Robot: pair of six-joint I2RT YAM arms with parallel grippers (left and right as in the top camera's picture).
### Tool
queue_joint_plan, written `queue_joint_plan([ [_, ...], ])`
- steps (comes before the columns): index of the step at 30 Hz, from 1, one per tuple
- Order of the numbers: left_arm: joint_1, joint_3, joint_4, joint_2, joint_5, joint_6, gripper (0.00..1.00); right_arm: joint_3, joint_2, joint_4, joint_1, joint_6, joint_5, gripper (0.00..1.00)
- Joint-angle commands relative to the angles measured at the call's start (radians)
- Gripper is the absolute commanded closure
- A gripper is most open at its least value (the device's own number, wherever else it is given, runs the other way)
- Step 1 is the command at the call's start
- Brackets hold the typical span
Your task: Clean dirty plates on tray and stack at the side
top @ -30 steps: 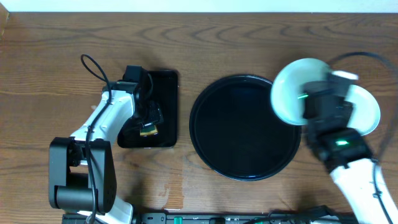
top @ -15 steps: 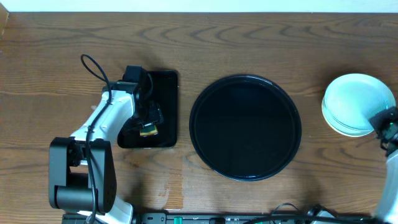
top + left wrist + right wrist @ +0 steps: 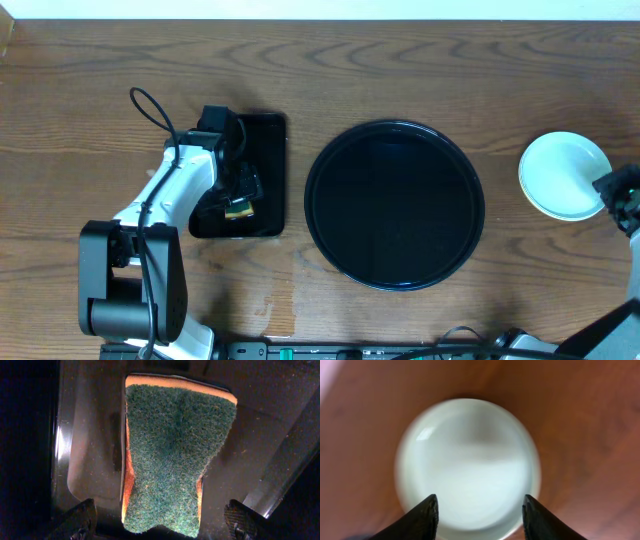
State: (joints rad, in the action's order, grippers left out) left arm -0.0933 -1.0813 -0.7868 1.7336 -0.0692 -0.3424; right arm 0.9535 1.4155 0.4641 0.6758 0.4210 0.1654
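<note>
The round black tray (image 3: 395, 205) sits mid-table with nothing on it. A stack of pale plates (image 3: 564, 175) rests on the wood tabletop at the far right; from above only the top one shows. In the right wrist view the pale plates (image 3: 467, 462) lie below my right gripper (image 3: 478, 512), whose jaws stand apart over the near rim with nothing between them. From above, the right gripper (image 3: 618, 190) is just right of the stack. My left gripper (image 3: 161, 522) is open over a green and orange sponge (image 3: 172, 452), fingers wide of its sides.
The sponge lies in a small rectangular black tray (image 3: 262, 135) at the left, and the left arm (image 3: 175, 195) reaches over that tray. Brown wood-grain tabletop (image 3: 400, 70) surrounds both trays. The right arm (image 3: 630, 215) leaves the picture at the right edge.
The right arm carried a plate from over the round tray's right rim to the stack at the far right, released it and opened. The left arm has not moved.
</note>
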Motion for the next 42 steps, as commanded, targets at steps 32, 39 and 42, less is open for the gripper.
queue_joint_plan([
  [32,0.002,0.000,-0.004,0.000,0.006,0.002,0.17,0.014,-0.841,0.581,-0.439,-0.254,0.435,0.01],
  [39,0.002,0.000,-0.004,0.000,0.006,0.002,0.17,-0.012,-0.843,0.496,-0.512,-0.363,0.195,0.01],
  [42,0.002,0.000,-0.004,0.000,0.006,0.002,0.17,-0.087,-0.875,0.378,-0.578,-0.483,0.194,0.01],
])
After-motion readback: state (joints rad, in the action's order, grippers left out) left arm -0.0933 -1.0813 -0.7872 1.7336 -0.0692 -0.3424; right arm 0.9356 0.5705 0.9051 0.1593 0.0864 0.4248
